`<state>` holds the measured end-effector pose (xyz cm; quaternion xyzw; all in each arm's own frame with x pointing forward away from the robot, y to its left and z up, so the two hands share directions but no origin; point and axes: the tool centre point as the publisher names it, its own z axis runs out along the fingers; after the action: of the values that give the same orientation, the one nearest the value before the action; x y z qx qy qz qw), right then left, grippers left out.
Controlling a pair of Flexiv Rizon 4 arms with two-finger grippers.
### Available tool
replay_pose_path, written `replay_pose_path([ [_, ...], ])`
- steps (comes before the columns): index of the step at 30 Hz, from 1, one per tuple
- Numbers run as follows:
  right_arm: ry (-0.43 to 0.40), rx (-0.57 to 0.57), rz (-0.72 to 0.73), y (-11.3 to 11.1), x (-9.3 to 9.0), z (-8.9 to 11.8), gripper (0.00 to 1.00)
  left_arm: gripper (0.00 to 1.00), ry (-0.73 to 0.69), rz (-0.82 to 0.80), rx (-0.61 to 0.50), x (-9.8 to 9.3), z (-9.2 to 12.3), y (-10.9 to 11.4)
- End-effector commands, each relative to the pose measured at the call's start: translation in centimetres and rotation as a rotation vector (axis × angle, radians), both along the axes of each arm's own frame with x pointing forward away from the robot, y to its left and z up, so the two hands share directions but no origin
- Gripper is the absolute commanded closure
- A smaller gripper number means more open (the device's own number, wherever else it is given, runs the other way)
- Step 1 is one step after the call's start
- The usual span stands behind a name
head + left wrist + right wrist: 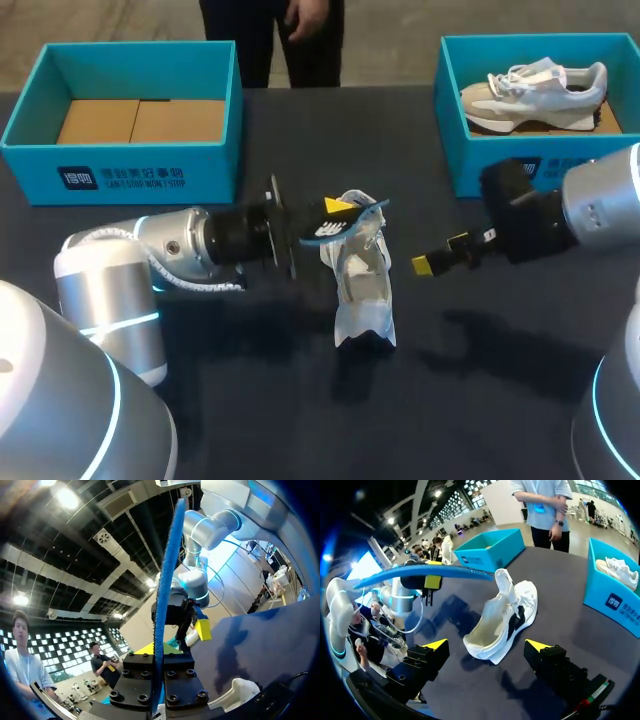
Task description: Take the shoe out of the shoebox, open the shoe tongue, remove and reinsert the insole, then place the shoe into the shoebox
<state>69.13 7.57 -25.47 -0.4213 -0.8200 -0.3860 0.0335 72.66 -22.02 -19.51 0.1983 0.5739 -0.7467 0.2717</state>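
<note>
Blue insole (350, 226) in L gripper (338, 207), over shoe (362, 290); R gripper (432, 263) spread nearby.

This looks like a robotics lab or test station rather than a home or shop. 2 grey robot arms, the left arm (170, 245) from 9 o'clock and the right arm (600, 210) from 3 o'clock, work over 1 dark bench (250, 400). An open teal shoebox (130, 170) stands at 10 o'clock, a second shoebox (480, 165) at 2 o'clock.
</note>
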Motion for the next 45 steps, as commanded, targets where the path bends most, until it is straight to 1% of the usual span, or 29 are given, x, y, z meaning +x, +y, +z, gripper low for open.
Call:
replay_pose_path([
  [1,-0.002,-0.003,-0.003,0.0,-0.2,0.1,0.00,1.00,0.003,-0.001,0.006,-0.4,-0.4,-0.1],
  [9,-0.002,-0.003,-0.003,0.0,-0.2,0.1,0.00,1.00,0.045,0.007,0.009,-1.2,-0.8,0.1],
  [10,-0.051,0.003,0.006,-0.1,-0.1,-0.3,0.00,1.00,0.048,0.007,0.009,-1.3,-0.9,0.1],
  [11,-0.043,-0.038,-0.007,-0.2,0.1,-0.9,0.00,1.00,0.058,0.005,0.005,-1.4,-1.0,0.1],
  [12,-0.084,-0.039,0.013,-0.3,0.3,-1.2,0.00,1.00,0.065,0.004,0.001,-1.5,-1.0,0.1],
  [13,-0.085,-0.040,0.023,-0.3,0.3,-1.6,0.00,1.00,0.064,0.005,0.002,-1.7,-1.1,0.0],
  [15,-0.130,-0.064,0.065,-0.3,0.3,-2.3,0.00,1.00,0.065,0.005,0.004,-1.9,-1.2,0.0],
  [16,-0.129,-0.075,0.059,-0.3,0.4,-2.6,0.00,1.00,0.066,0.006,0.004,-1.9,-1.3,0.0],
  [17,-0.153,-0.072,0.084,-0.4,0.4,-2.9,0.00,1.00,0.071,0.008,0.006,-1.9,-1.4,0.0],
  [22,-0.191,-0.064,0.131,-0.6,0.3,-4.1,0.00,1.00,0.082,0.011,0.005,-2.3,-2.1,-0.2],
  [28,-0.210,-0.064,0.183,-0.6,0.2,-5.6,0.00,1.00,0.105,0.025,0.013,-2.3,-2.8,-0.3],
  [33,-0.217,-0.074,0.216,-0.4,0.1,-6.3,0.00,1.00,0.123,0.038,0.016,-2.0,-2.9,-0.3],
  [35,-0.215,-0.078,0.237,-0.3,-0.1,-6.5,0.00,1.00,0.164,0.034,-0.002,-2.1,-2.7,-0.3],
  [40,-0.206,-0.092,0.245,-0.2,-0.3,-6.6,0.00,1.00,0.193,0.016,0.011,-2.4,-2.5,-0.3],
  [45,-0.206,-0.092,0.245,-0.2,-0.3,-6.6,0.00,1.00,0.229,-0.019,0.040,-2.2,-2.9,0.0],
])
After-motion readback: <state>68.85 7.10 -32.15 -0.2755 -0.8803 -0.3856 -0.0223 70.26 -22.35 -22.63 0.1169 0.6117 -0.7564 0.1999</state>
